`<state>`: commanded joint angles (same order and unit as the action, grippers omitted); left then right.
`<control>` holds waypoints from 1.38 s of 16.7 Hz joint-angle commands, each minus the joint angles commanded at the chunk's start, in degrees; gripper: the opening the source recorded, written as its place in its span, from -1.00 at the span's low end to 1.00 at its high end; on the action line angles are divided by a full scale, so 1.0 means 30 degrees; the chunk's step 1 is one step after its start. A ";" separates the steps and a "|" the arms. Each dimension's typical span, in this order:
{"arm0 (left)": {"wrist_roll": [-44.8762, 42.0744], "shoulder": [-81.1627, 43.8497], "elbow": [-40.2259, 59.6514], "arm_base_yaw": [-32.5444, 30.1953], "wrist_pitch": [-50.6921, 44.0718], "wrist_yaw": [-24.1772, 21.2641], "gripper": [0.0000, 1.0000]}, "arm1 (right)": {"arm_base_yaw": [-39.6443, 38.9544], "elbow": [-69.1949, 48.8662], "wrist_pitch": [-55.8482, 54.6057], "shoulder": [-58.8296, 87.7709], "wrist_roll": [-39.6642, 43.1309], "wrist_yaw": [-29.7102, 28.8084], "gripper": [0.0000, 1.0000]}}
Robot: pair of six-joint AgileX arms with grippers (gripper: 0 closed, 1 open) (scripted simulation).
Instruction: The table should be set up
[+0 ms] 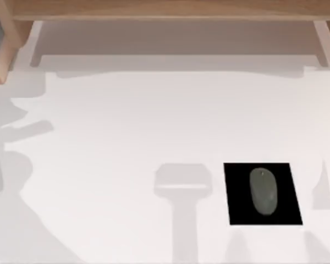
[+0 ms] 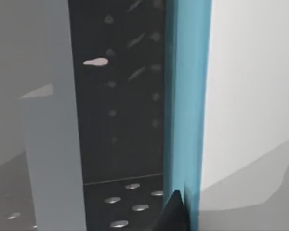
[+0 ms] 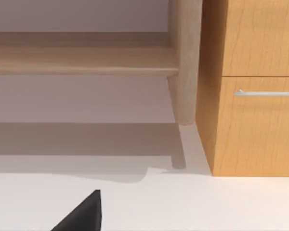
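On the near right of the white table (image 1: pixel 126 126) lies a black pad (image 1: pixel 236 212) with a grey mouse (image 1: pixel 263 191) resting on it; I cannot tell how either gripper's fingers stand.

A pale wooden shelf (image 1: pixel 170 8) spans twelve o'clock — an orange-wood drawer cabinet (image 3: pixel 253 86) stands beside its leg (image 3: pixel 183 62), soft shadows below.

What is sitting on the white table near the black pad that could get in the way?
Nothing visible. The table is bare around the black pad, which carries just a grey mouse. A wooden shelf runs along the far edge.
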<state>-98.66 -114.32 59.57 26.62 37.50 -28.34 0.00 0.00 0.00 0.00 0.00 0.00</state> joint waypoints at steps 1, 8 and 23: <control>0.0000 0.0000 0.0000 0.0000 0.0000 0.0000 -0.85 | 0.0000 0.0000 0.0000 0.0000 0.0000 0.0000 1.00; 0.0000 0.0000 0.0000 0.0000 0.0000 0.0000 0.21 | 0.0000 0.0000 0.0000 0.0000 0.0000 0.0000 1.00; -0.0002 0.0054 -0.0044 0.0071 0.0019 -0.0018 1.00 | 0.0000 0.0000 0.0000 0.0000 0.0000 0.0000 1.00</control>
<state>-98.67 -114.16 59.44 26.83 37.55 -28.39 0.00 0.00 0.00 0.00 0.00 0.00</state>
